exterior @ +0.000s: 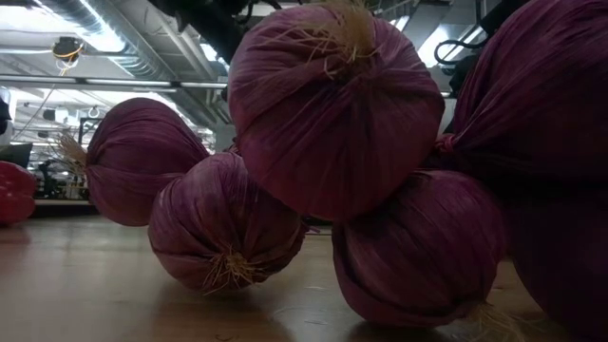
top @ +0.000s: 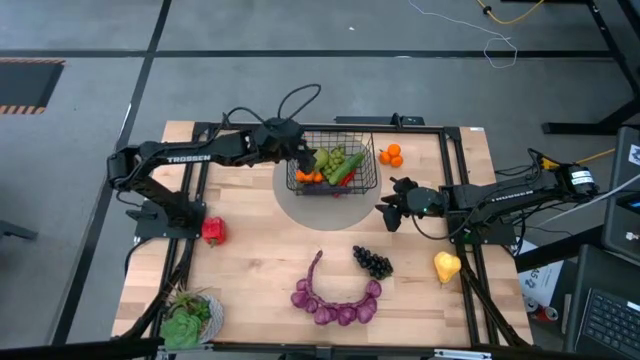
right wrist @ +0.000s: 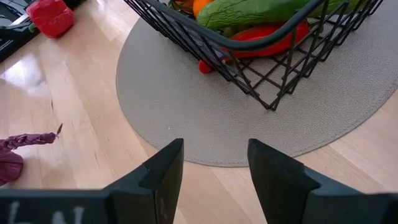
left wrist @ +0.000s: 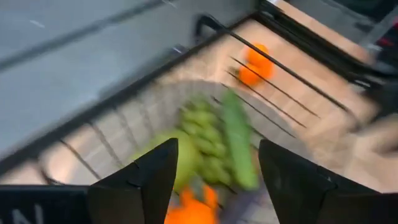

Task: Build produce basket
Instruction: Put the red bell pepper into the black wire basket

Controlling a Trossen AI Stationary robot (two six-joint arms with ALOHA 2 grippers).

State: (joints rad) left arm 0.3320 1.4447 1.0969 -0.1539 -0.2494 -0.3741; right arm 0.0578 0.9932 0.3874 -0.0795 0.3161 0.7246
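Note:
The black wire basket [top: 366, 184] stands on a round grey mat [top: 300, 205] at the table's far middle. In it lie green grapes [left wrist: 202, 134], a cucumber [left wrist: 239, 146], a green pear [left wrist: 183, 158], oranges and a red pepper [right wrist: 267, 37]. My left gripper [top: 307, 157] hovers open over the basket's left end, with nothing between its fingers [left wrist: 155, 180]. My right gripper [top: 390, 212] waits open at the mat's right edge, pointing at the basket [right wrist: 273, 74]. Three oranges [top: 391, 154] lie right of the basket.
On the wood lie a red pepper [top: 213, 231] at the left, dark grapes [top: 372, 262], a yellow pear [top: 446, 266] and a purple string of onions [top: 335, 300] near the front, which fills the low view [exterior: 332, 104]. A plate of lettuce [top: 190, 318] sits at the near left corner.

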